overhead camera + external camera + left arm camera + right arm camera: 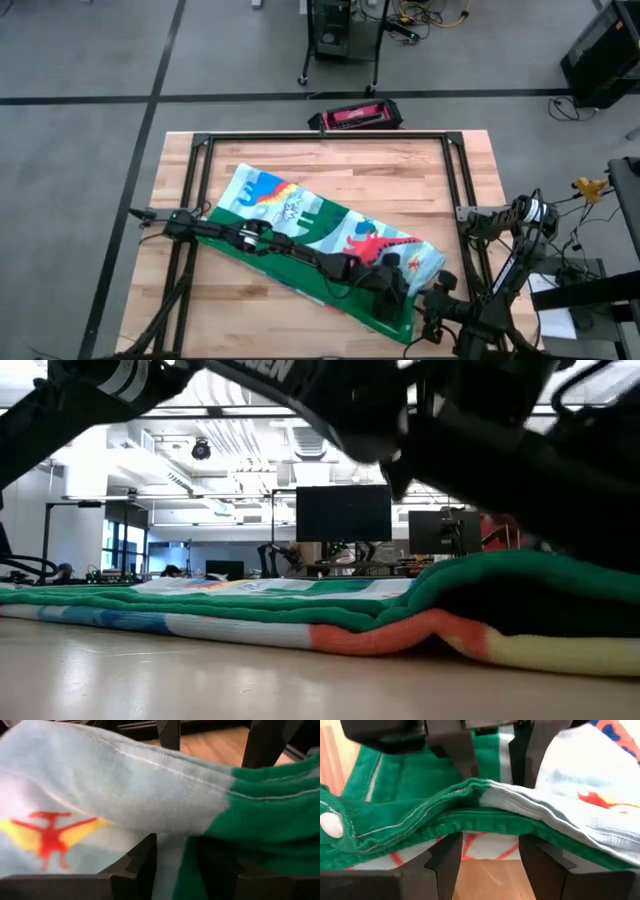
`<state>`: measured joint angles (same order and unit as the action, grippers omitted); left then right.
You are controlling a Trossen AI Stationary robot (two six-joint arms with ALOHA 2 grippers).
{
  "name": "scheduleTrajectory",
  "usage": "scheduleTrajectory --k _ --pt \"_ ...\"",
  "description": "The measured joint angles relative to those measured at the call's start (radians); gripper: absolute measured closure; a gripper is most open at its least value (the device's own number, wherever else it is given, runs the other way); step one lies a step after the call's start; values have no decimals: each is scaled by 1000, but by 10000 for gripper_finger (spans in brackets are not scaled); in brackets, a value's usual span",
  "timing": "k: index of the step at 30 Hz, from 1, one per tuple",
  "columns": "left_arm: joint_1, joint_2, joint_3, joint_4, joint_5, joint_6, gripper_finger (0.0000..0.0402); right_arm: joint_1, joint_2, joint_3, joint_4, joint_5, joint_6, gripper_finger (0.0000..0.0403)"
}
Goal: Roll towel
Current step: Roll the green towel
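Note:
The towel [300, 225], striped with dinosaurs and edged in green, lies slantwise on the wooden table, from far left to near right. Its near-right end [520, 575] is raised, with the printed face still on top. My left arm reaches across the towel, and my left gripper [388, 290] is part open at that end [175, 865]. My right gripper [432, 300] comes from the table's right side and is part open at the same end [487, 860], close beside the left one. My left gripper has the towel's near-right end between its two fingers, where the pale printed face meets the green border [172, 847]. The cloth drapes over the fingers and hides their tips. How many layers it holds I cannot tell. My right gripper has the towel's green border [485, 827] between its two fingers, slanting steeply down from the table's right side. Several layers show there: a green hem folded over a white printed layer. That edge is lifted, with bare wood showing beneath it.
A black frame of rails [320, 136] stands round the work area on the table. A red and black case [355, 116] lies at the far edge. Bare wood [240, 310] shows at the near left.

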<state>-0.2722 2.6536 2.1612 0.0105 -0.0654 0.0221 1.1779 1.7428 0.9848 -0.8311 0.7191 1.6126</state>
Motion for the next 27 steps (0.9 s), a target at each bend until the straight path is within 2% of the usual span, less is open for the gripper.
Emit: scheduleTrajectory --k 7,15,18,22,27 --pt "0 -99 0 -221 -31 56 281 -40 0 -2 6 41 -47 222" --pt "-40 -237 -4 -513 -180 64 283 -119 0 -2 11 49 -104 222" --pt "-72 -252 -34 -487 -207 26 283 -152 0 -3 12 67 -107 222" --pt "-115 -252 -125 -330 -214 -26 283 -193 3 -12 40 67 -154 222" --pt "-156 -252 -232 -176 -329 -42 283 -229 33 -26 116 49 -235 222"
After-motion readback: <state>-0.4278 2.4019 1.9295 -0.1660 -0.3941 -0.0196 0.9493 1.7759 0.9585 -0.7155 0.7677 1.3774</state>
